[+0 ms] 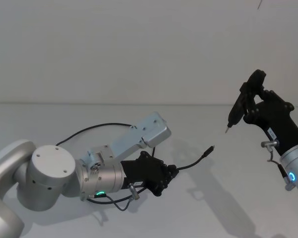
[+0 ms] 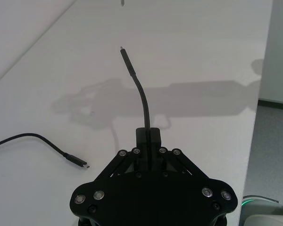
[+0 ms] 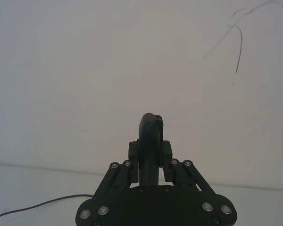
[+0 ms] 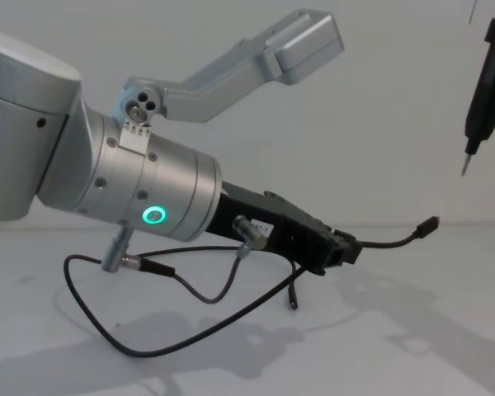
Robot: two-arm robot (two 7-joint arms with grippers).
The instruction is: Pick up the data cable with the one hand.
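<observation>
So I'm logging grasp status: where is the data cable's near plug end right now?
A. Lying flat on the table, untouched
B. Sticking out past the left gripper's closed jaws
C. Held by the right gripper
B: the left gripper is shut on the data cable, whose plug end juts out beyond it, off the table.

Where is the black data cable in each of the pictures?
Head view: data cable sticks out of the left tool, mid-frame.
Left wrist view: cable rises from the shut tool.
Right wrist view: thin cable at the bottom left corner.
Chest view: cable juts right from the tool.
Shared landmark: the left tool.
</observation>
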